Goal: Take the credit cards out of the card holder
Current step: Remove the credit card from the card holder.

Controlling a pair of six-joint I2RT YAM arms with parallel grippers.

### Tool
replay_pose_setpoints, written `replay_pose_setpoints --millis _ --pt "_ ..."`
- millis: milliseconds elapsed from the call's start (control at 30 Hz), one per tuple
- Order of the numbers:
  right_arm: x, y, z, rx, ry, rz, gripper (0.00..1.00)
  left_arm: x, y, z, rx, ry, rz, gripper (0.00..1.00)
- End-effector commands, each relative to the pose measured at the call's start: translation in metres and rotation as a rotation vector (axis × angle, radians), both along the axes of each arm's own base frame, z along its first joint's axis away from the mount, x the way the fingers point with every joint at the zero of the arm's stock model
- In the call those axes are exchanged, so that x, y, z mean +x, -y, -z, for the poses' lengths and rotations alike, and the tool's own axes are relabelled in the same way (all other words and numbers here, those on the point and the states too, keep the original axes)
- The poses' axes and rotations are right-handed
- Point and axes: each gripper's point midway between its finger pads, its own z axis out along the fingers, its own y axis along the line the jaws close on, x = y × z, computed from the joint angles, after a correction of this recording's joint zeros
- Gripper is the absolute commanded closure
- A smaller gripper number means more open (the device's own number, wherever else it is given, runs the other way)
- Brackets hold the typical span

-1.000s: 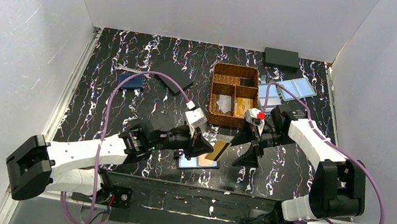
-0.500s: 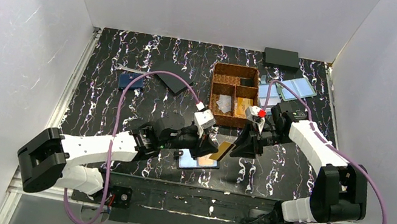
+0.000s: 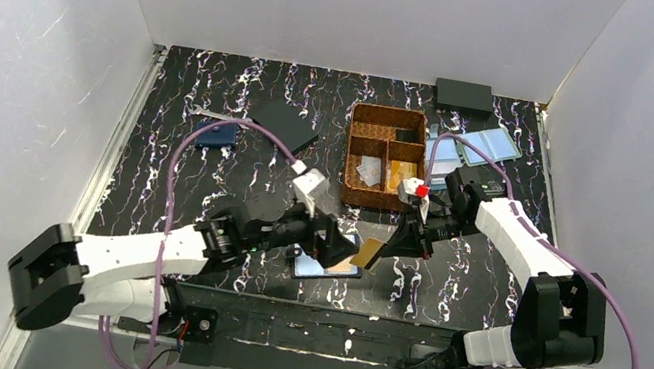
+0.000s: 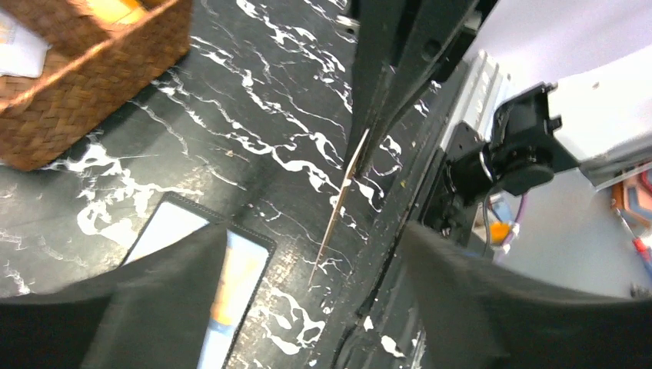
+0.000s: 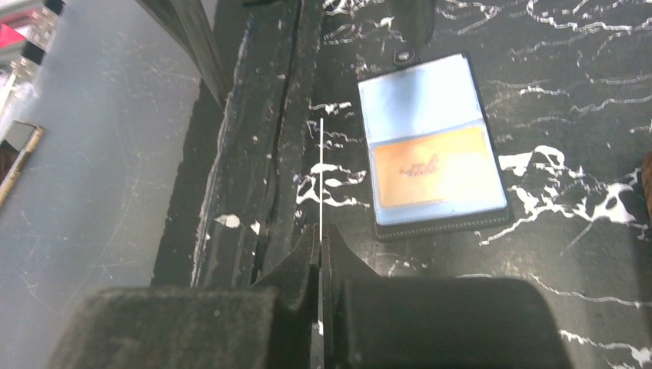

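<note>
Near edge: both arm bases bolted at the front rail, purple cables looping off each.

The small book-like card holder with pale blue sleeves and a black rim [image 3: 318, 268] lay open and flat on the black white-veined table top [image 3: 478, 284], close to the front edge. A second orange card [image 5: 433, 178] sat in one of its clear sleeves.

The left gripper [image 3: 338, 245] hung over the holder's far edge, partly screening it from above. Its arm reached in low from the left, fingers [image 4: 138, 307] spread wide with nothing between them.

The right gripper [image 3: 388, 244] was just beside it, its arm bent in from the right. Its jaws were pinched tight on a thin orange-gold plastic card [image 3: 369, 251], held tilted off the table just right of the holder. The card showed edge-on in both wrist views.

Farther back: a brown woven compartment basket [image 3: 351, 148] holding white paper scraps [image 3: 369, 169]. Around it were a small navy wallet [image 3: 217, 132], a flat black square [image 3: 285, 122], pale blue holders [image 3: 484, 145] and a black box [image 3: 464, 94]. White walls [image 3: 354, 7] enclosed three sides.
</note>
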Motion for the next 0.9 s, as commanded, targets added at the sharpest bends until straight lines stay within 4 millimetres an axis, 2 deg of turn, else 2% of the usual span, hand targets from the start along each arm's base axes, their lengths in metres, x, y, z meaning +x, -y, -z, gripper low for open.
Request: replay_pose_setpoints --millis 0,133,300,400,467,633,767,867 --pt "0.014 0.006 -0.009 -0.073 0.122 0.019 0.99 0.015 -0.035 -0.019 -0.197 -0.161 -0.284 0.02" --pt "0.032 0.012 -0.017 -0.130 0.237 0.091 0.99 0.003 -0.054 -0.018 -0.368 -0.367 -0.355 0.02" --pt "0.055 0.024 -0.054 -0.174 0.498 0.180 0.99 -0.016 -0.059 -0.024 -0.504 -0.550 -0.327 0.02" --pt "0.056 0.027 -0.073 -0.175 0.575 0.174 0.99 -0.018 -0.058 -0.031 -0.566 -0.612 -0.321 0.02" --pt "0.052 0.032 -0.080 -0.167 0.542 0.150 0.99 -0.019 -0.054 -0.038 -0.605 -0.651 -0.304 0.02" --pt "0.058 0.036 -0.082 -0.153 0.557 0.167 0.99 -0.022 -0.035 -0.054 -0.651 -0.774 -0.248 0.02" --pt "0.051 0.037 -0.076 -0.132 0.607 0.127 0.99 -0.015 -0.030 -0.054 -0.681 -0.864 -0.287 0.02" --pt "0.042 0.036 -0.071 -0.113 0.621 0.107 0.99 -0.008 -0.028 -0.046 -0.702 -0.942 -0.340 0.02"
